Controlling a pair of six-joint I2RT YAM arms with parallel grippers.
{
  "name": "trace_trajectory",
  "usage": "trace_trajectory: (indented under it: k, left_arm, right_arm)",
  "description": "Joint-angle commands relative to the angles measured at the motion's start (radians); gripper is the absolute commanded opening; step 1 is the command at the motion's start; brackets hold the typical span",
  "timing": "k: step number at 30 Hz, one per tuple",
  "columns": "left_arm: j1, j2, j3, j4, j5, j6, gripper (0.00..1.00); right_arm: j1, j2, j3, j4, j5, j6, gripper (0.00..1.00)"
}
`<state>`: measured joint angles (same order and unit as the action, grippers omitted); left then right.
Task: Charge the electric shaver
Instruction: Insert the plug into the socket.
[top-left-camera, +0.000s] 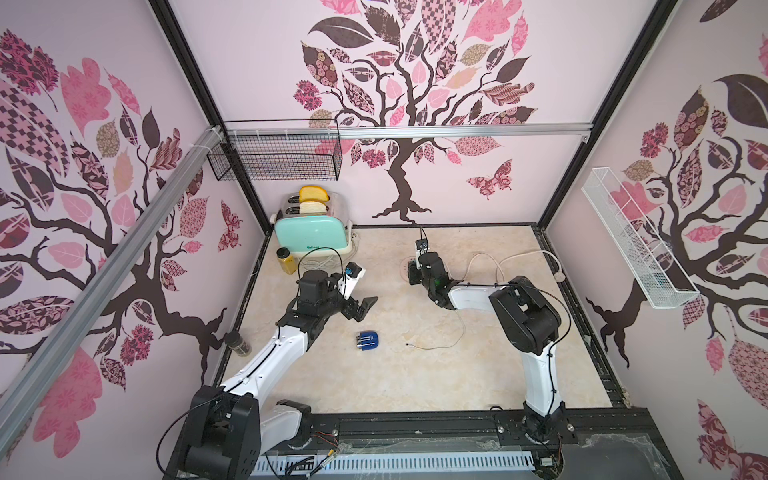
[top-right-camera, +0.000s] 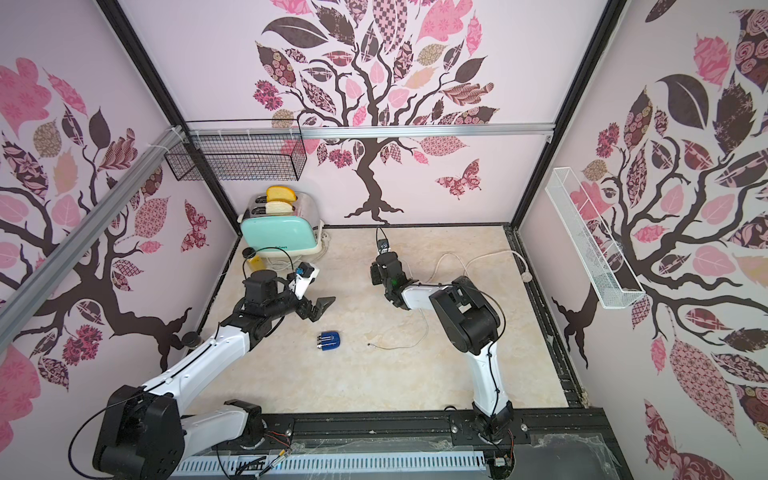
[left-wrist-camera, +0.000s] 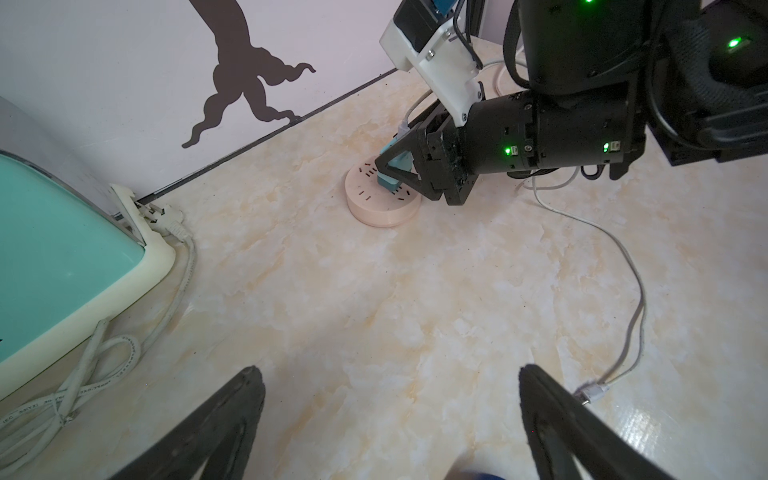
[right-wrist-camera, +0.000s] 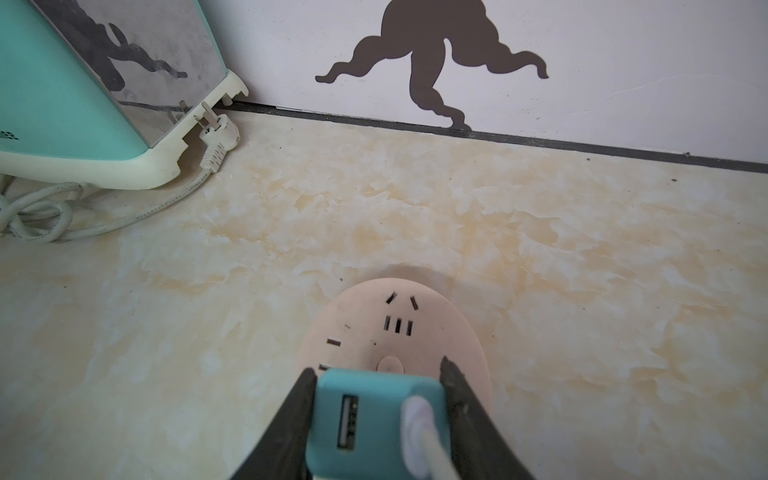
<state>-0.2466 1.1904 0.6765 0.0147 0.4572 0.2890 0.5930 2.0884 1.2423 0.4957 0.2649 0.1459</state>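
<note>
The electric shaver (top-left-camera: 368, 341) (top-right-camera: 329, 341) lies flat on the desk (top-left-camera: 415, 374), untouched. It sits near the left fingers (top-left-camera: 369, 302) on the side toward the arm bases, with a clear gap between them. Its silver head points toward the left arm's side. The left fingers (left-wrist-camera: 232, 415) are spread wide and hold nothing, hovering over bare desk.

Out from the shaver, on the side toward the right arm, the loose end of a thin white cable (top-left-camera: 409, 344) rests on the desk without touching it. In the left wrist view the cable's small connector (left-wrist-camera: 590, 390) lies just beside one left finger.

The cable runs on to the teal plug adapter (right-wrist-camera: 374, 419), where it is plugged in next to an empty port. The right fingers (right-wrist-camera: 461, 399), well apart from the shaver, are closed on the adapter's two sides. They hold it tilted, its lower end against the top of the round pink socket hub (left-wrist-camera: 374, 208) (right-wrist-camera: 415, 316). Whether the prongs are seated cannot be told.
</note>
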Motion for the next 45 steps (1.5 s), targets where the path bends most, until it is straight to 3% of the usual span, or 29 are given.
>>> trace_trajectory:
  k: [1,12,26,45]
  left_arm:
    - [0.005,0.009,-0.008,0.022,0.018,0.006,0.98]
    - [0.006,0.014,-0.005,0.022,0.021,0.005,0.98]
    - [0.009,0.016,-0.005,0.021,0.023,0.010,0.98]
    - [0.012,0.012,-0.007,0.022,0.025,0.012,0.98]
  right_arm:
    - [-0.003,0.005,0.014,-0.071,0.029,-0.012,0.00]
    - [-0.004,0.004,0.030,-0.140,0.051,-0.014,0.00]
    - [-0.004,0.040,0.088,-0.162,-0.062,-0.008,0.00]
    - [-0.004,0.011,0.063,-0.253,0.019,0.032,0.00]
